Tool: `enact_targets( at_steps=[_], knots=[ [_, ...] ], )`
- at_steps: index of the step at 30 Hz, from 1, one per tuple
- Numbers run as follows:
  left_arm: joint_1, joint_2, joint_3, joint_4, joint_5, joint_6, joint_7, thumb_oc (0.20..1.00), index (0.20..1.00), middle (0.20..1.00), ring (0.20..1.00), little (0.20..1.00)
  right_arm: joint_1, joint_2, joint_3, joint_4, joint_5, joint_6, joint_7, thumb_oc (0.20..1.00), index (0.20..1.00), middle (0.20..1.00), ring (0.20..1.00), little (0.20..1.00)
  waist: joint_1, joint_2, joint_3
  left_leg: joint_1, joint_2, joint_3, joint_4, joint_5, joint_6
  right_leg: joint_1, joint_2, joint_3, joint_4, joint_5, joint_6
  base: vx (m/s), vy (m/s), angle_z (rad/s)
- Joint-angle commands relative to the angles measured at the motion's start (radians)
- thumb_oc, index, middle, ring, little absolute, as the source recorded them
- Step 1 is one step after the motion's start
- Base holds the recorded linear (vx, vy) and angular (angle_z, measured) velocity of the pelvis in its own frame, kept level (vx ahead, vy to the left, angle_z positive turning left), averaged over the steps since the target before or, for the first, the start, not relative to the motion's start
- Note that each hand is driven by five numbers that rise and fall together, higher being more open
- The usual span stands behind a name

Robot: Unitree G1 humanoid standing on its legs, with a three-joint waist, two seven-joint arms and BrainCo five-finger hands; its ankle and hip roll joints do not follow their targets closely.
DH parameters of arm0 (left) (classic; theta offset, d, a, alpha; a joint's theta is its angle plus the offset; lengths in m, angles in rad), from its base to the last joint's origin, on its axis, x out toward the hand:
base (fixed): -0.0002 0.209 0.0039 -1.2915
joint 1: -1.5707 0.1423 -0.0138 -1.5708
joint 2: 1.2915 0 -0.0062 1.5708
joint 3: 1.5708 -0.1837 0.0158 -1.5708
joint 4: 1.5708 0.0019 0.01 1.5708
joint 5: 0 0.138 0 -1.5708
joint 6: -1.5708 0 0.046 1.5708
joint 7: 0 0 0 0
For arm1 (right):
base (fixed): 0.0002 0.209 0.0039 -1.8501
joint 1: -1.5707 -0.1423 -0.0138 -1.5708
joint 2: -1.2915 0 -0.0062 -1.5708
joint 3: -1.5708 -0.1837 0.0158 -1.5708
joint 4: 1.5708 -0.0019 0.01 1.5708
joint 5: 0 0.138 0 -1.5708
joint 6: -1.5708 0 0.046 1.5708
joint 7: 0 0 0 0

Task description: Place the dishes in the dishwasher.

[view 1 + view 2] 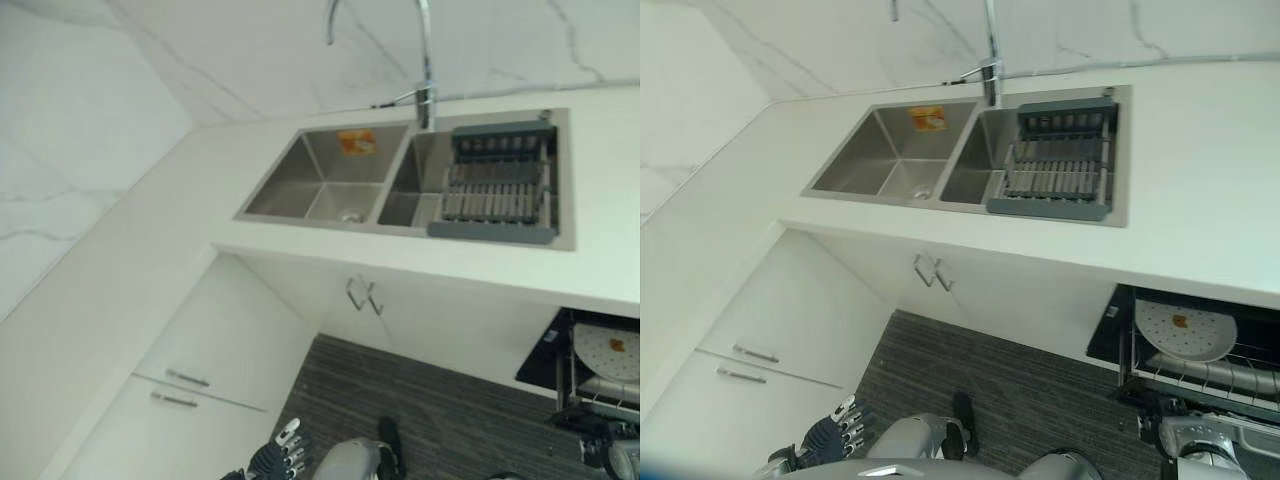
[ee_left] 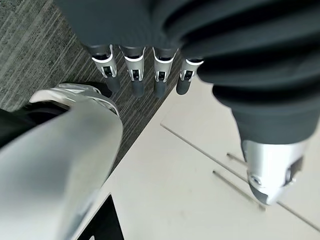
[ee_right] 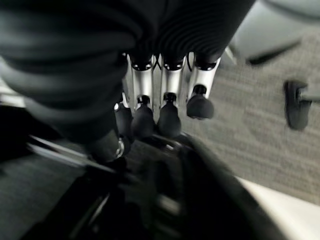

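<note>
White and round, a plate lies flat on the wire rack of the open dishwasher, which sits under the bench at its right end. A small orange mark shows near the plate's middle. So one dish looks loaded already, and I see no other dish waiting: both sink bowls look bare except for an orange sticker on the back wall of the left bowl, and the grey drainer laid across the right bowl holds nothing that can be made out. A tap rises behind the sink at the back edge of the bench.

Low beside the dishwasher is the right robot hand; its own wrist view shows the fingers closed on the dark front edge of the pulled-out rack, though that view is smeared. Down by the white drawers under the left run of the bench is the left robot hand, fingers straight and relaxed, holding nothing, above the grey floor.

My reading is that the loading step is finished or nearly so. Next would be a search for any remaining dish, or else pushing the rack in and shutting the door; the right robot hand is best placed for that.
</note>
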Motion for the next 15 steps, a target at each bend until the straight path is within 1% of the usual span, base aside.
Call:
enact_targets(
  at_steps=[1, 2, 4, 5, 8, 9, 10, 11, 12, 13, 14, 15],
  knots=[
    [-0.085, 0.026, 0.031, -0.015, -0.033, -0.052, -0.004, 1.0, 1.0, 1.0, 1.0, 1.0, -0.269, -0.086, -0.028, -0.018, 0.051, -0.064, 0.024, 0.2, 0.2, 0.2, 0.2, 0.2, 0.037, 0.002, 0.063, -0.035, 0.075, -0.038, 0.112, -0.135, -0.105, 0.051, 0.079, -0.059, -0.242, 0.189, -0.005, 0.07, 0.118, 0.44],
    [-0.086, 0.036, 0.023, -0.016, -0.037, -0.059, -0.011, 1.0, 1.0, 1.0, 1.0, 1.0, -0.331, -0.126, -0.013, -0.025, 0.049, -0.082, -0.013, 0.2, 0.2, 0.2, 0.2, 0.2, 0.049, 0.015, 0.072, -0.046, 0.068, -0.046, 0.112, -0.13, -0.105, 0.047, 0.064, -0.072, -0.242, 0.203, -0.005, 0.06, 0.105, 0.37],
    [-0.088, 0.04, 0.022, -0.017, -0.043, -0.063, -0.013, 1.0, 1.0, 1.0, 1.0, 1.0, -0.374, -0.151, 0.002, -0.032, 0.051, -0.099, -0.029, 0.2, 0.2, 0.2, 0.2, 0.2, 0.056, 0.025, 0.078, -0.055, 0.063, -0.05, 0.112, -0.126, -0.105, 0.043, 0.054, -0.08, -0.242, 0.212, -0.004, 0.03, 0.1, 0.31],
    [-0.093, 0.045, 0.022, -0.014, -0.047, -0.069, -0.02, 1.0, 1.0, 1.0, 1.0, 1.0, -0.432, -0.183, 0.022, -0.041, 0.058, -0.12, -0.043, 0.2, 0.2, 0.2, 0.2, 0.2, 0.065, 0.038, 0.086, -0.068, 0.057, -0.054, 0.112, -0.122, -0.103, 0.038, 0.041, -0.092, -0.242, 0.225, -0.006, 0.04, 0.12, 0.34],
    [-0.104, 0.045, 0.027, 0.001, -0.047, -0.077, -0.031, 1.0, 1.0, 1.0, 1.0, 1.0, -0.502, -0.214, 0.05, -0.052, 0.057, -0.149, -0.059, 0.2, 0.2, 0.2, 0.2, 0.2, 0.075, 0.055, 0.096, -0.085, 0.046, -0.064, 0.112, -0.12, -0.097, 0.028, 0.022, -0.107, -0.242, 0.243, -0.008, 0.06, 0.091, 0.4],
    [-0.105, 0.045, 0.027, 0.003, -0.048, -0.081, -0.034, 1.0, 1.0, 1.0, 1.0, 1.0, -0.519, -0.226, 0.053, -0.054, 0.076, -0.167, -0.071, 0.2, 0.2, 0.2, 0.2, 0.2, 0.076, 0.06, 0.099, -0.09, 0.042, -0.067, 0.112, -0.12, -0.096, 0.024, 0.015, -0.112, -0.242, 0.249, -0.008, 0.08, 0.084, 0.26],
    [-0.103, 0.04, 0.028, 0.005, -0.042, -0.087, -0.041, 1.0, 1.0, 1.0, 1.0, 1.0, -0.532, -0.235, 0.058, -0.056, 0.072, -0.203, -0.094, 0.2, 0.2, 0.2, 0.2, 0.2, 0.081, 0.067, 0.103, -0.093, 0.037, -0.069, 0.112, -0.123, -0.095, 0.02, 0.006, -0.114, -0.242, 0.257, -0.007, 0.08, 0.078, 0.16],
    [-0.098, 0.039, 0.022, 0.002, -0.044, -0.094, -0.048, 1.0, 1.0, 1.0, 1.0, 1.0, -0.544, -0.245, 0.059, -0.06, 0.039, -0.213, -0.08, 0.2, 0.2, 0.2, 0.2, 0.2, 0.084, 0.076, 0.107, -0.099, 0.031, -0.074, 0.112, -0.123, -0.091, 0.014, -0.002, -0.119, -0.241, 0.266, -0.004, 0.07, 0.06, 0.06],
    [-0.101, 0.043, 0.019, -0.005, -0.048, -0.092, -0.047, 1.0, 1.0, 1.0, 1.0, 1.0, -0.555, -0.24, 0.075, -0.079, 0.041, -0.233, -0.097, 0.2, 0.2, 0.2, 0.2, 0.2, 0.085, 0.077, 0.112, -0.101, 0.026, -0.082, 0.112, -0.122, -0.089, 0.008, -0.005, -0.111, -0.241, 0.268, -0.002, 0.08, 0.097, 0.1],
    [-0.093, 0.044, 0.019, -0.013, -0.071, -0.101, -0.037, 1.0, 1.0, 1.0, 1.0, 1.0, -0.569, -0.241, 0.107, -0.121, 0.077, -0.286, -0.223, 0.2, 0.2, 0.2, 0.2, 0.2, 0.073, 0.083, 0.129, -0.109, 0.024, -0.075, 0.112, -0.12, -0.089, -0.005, -0.02, -0.107, -0.239, 0.277, 0.004, 0.09, 0.105, 0.1],
    [-0.08, 0.038, 0.013, -0.017, -0.095, -0.122, -0.032, 1.0, 1.0, 1.0, 1.0, 1.0, -0.571, -0.273, 0.074, -0.113, 0.089, -0.293, -0.22, 0.2, 0.2, 0.2, 0.2, 0.2, 0.056, 0.091, 0.141, -0.116, 0.025, -0.067, 0.112, -0.117, -0.091, -0.013, -0.032, -0.103, -0.239, 0.29, 0.015, 0.1, 0.109, 0.02],
    [-0.077, 0.044, 0.006, -0.027, -0.111, -0.125, -0.03, 1.0, 1.0, 1.0, 1.0, 1.0, -0.569, -0.3, 0.06, -0.096, 0.084, -0.288, -0.182, 0.2, 0.2, 0.2, 0.2, 0.2, 0.054, 0.094, 0.15, -0.121, 0.024, -0.063, 0.112, -0.115, -0.091, -0.017, -0.039, -0.101, -0.24, 0.295, 0.02, 0.08, 0.077, -0.03]
  ],
)
